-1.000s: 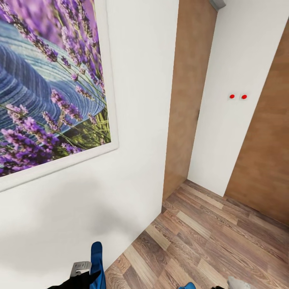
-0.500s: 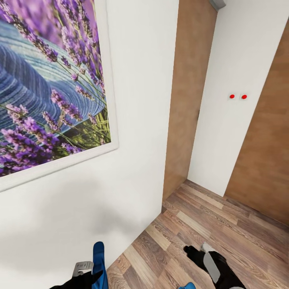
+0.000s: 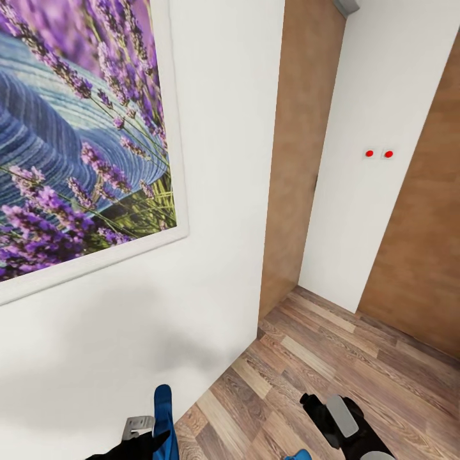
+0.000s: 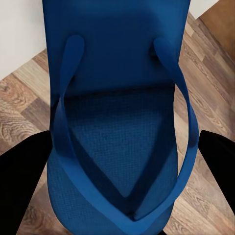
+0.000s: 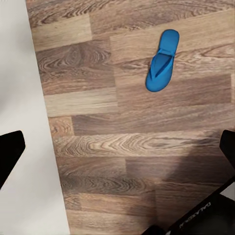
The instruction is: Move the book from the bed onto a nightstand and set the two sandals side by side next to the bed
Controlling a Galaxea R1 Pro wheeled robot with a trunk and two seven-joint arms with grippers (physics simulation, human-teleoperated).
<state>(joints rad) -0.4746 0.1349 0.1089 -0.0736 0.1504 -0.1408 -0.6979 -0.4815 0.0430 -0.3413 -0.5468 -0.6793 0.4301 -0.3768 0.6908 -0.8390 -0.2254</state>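
One blue sandal stands on end at the bottom left of the head view, with my left gripper shut on it. Seen from the left wrist, that sandal spans the gap between the two black fingers, its thong straps facing the camera. The second sandal lies flat on the wood floor, seen in the right wrist view beyond my open right gripper. Its blue tip peeks in at the bottom edge of the head view, left of the right gripper. The book, bed and nightstand are out of view.
A white wall with a large framed lavender picture stands close ahead on the left. Beyond it are brown door panels and a white wall section with two red dots. Open plank floor runs to the right.
My right arm has risen into the head view at the bottom right and moved a little further right. The left gripper with its sandal shifted slightly down and to the right.
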